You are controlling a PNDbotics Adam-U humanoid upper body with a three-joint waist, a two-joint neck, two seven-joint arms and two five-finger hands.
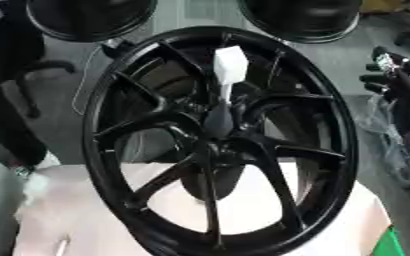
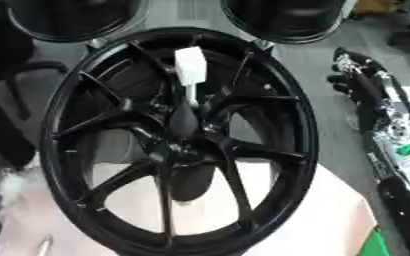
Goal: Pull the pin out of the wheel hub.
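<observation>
Grey floor behind, two more black rims (image 1: 90,17) at the top edge, and a pale pinkish round table (image 1: 340,220) under my glossy black spoked wheel (image 1: 219,142), which stands tilted and fills most of the view. White pin (image 1: 229,70), blocky head on a thin stem, sticks up out of the hub (image 1: 217,122) at the wheel's centre, nothing touching it. My right hand (image 2: 353,75) sits off the wheel's right rim with open floor between, black fingers mostly open, holding nothing; I see no left hand.

Two black wheels (image 1: 90,20) at far edge; pale tabletop (image 1: 86,210) below; green item (image 1: 392,243) at lower right corner.
</observation>
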